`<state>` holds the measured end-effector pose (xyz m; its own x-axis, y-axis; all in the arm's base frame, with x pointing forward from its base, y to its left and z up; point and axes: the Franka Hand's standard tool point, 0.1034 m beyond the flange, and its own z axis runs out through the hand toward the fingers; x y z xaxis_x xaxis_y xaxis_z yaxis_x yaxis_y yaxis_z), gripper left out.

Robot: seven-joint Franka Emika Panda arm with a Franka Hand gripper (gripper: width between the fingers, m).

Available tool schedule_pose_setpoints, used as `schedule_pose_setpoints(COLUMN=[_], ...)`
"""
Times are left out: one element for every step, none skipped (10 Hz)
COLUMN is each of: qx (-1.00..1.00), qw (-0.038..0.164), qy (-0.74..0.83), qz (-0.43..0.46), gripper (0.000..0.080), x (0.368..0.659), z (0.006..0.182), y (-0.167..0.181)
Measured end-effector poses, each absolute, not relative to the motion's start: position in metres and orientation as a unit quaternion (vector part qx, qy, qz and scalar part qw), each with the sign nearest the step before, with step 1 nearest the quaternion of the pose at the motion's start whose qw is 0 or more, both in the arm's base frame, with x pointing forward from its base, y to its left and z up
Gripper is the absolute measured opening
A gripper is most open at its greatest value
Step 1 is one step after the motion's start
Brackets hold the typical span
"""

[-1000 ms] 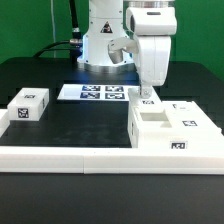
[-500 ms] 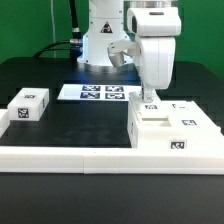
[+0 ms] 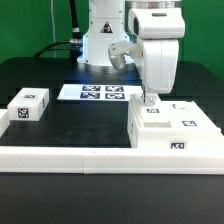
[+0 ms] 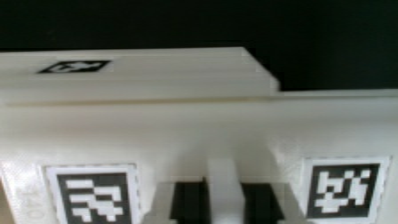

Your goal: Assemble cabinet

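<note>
Exterior view: arm upright, wrist pointing straight down, claw (image 3: 150,98) low over cabinet (image 3: 166,136); cannot tell grip state.

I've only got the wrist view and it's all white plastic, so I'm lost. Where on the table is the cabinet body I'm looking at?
Observer: The cabinet body sits at the exterior view's right, with the long white rail along its near side.
Operator: Where's the gripper over it?
Observer: The gripper is down at the body's far edge, toward the exterior view's left.
Operator: Any loose parts?
Observer: One small tagged part lies apart at the exterior view's left.
</note>
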<state>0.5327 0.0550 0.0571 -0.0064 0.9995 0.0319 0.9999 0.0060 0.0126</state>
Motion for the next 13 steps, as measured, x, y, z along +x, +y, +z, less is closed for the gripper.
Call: schedule_pose_setpoints(qx=[-0.705,-0.706,-0.706,-0.707,-0.707,-0.708,-0.708,-0.708,-0.708,-0.709,-0.709,-0.709,-0.709], qw=[0.007,0.008,0.008,0.008,0.009,0.009,0.008,0.008,0.008,0.008,0.009,0.009,0.009], qy=[-0.709,-0.708,-0.708,-0.707,-0.707,-0.706,-0.706,-0.706,-0.705,-0.705,-0.705,-0.705,-0.705], qz=[-0.016,-0.016,-0.016,-0.017,-0.017,-0.018,-0.019,-0.019,-0.018,-0.018,-0.018,-0.018,-0.018], gripper=[0.0071,0.0071,0.0071,0.0071,0.0071,0.0071,0.0071,0.0071,0.0071,0.0133,0.0323,0.0458,0.0458], x=[0.539,0.545,0.552,0.559,0.564,0.569,0.571,0.571,0.571,0.57,0.57,0.57,0.57], z=[0.057,0.057,0.057,0.058,0.058,0.058,0.058,0.058,0.058,0.057,0.057,0.057,0.057], y=[0.055,0.056,0.057,0.057,0.057,0.056,0.056,0.056,0.056,0.056,0.056,0.056,0.056])
